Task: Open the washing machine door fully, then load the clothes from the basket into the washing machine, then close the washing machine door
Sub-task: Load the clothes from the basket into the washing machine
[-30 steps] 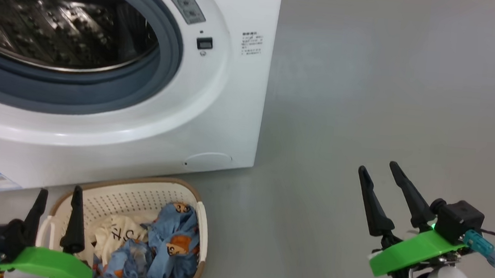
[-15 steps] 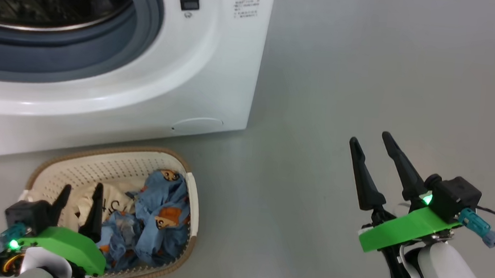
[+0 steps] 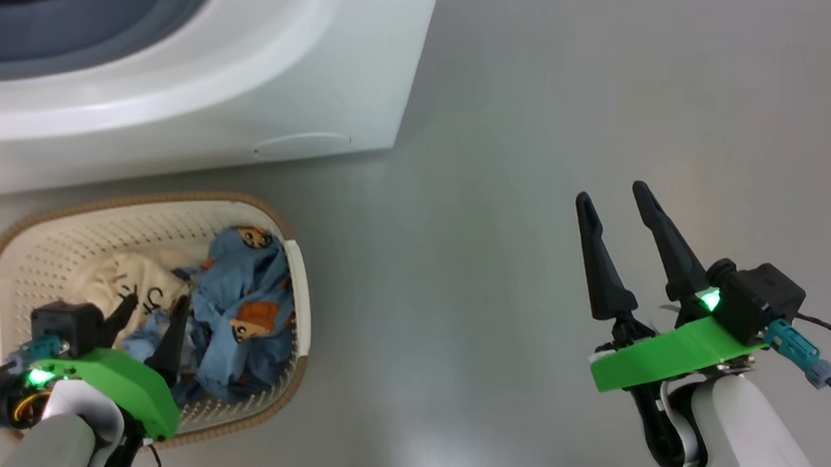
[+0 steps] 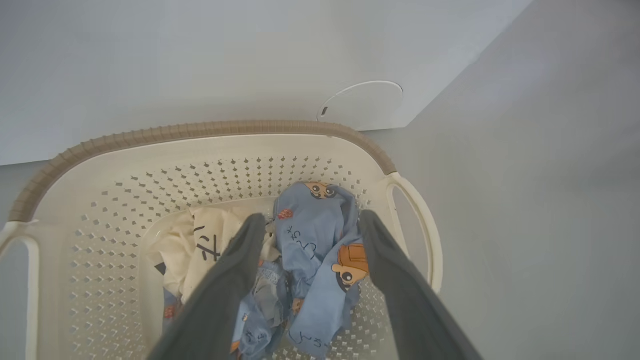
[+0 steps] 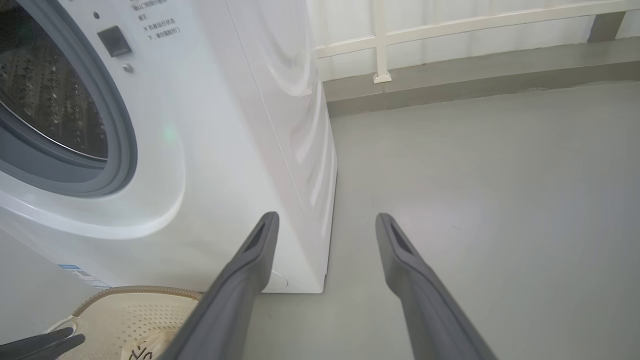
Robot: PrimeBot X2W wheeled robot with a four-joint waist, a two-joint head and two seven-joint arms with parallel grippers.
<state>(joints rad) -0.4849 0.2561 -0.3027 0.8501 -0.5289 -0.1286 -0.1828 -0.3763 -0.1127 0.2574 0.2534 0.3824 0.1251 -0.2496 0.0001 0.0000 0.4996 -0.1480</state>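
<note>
Downward goes the head camera's gaze, so the whole picture slides. Against the basket itself, though, the left tool has come in from the near-left rim and now hangs over the laundry inside. Its jaws are spread wide and hold nothing. The right tool is just as wide and just as empty, out over bare floor, well apart from the basket.

Everything turns on the left side. The clothes lie straight ahead of and below the left tool's fingers. In the left wrist view the blue bear-print bundle sits between the two fingers, its long run roughly in line with them. The cream-white lettered piece is tucked beside it, partly behind the finger on that view's left. Whether the tips already touch fabric I cannot tell; they look close above it.

The basket stands on the floor just in front of the washing machine, below its round white filter cap. The steel drum shows uncovered inside its grey-blue gasket, so loading looks to be the step in hand — none of the garments are out of the basket yet.

A short drop and a squeeze across the blue bundle seems to be what the next move calls for. The left arm is plainly the nearer one. A loose fold could slip free on the lift.
</note>
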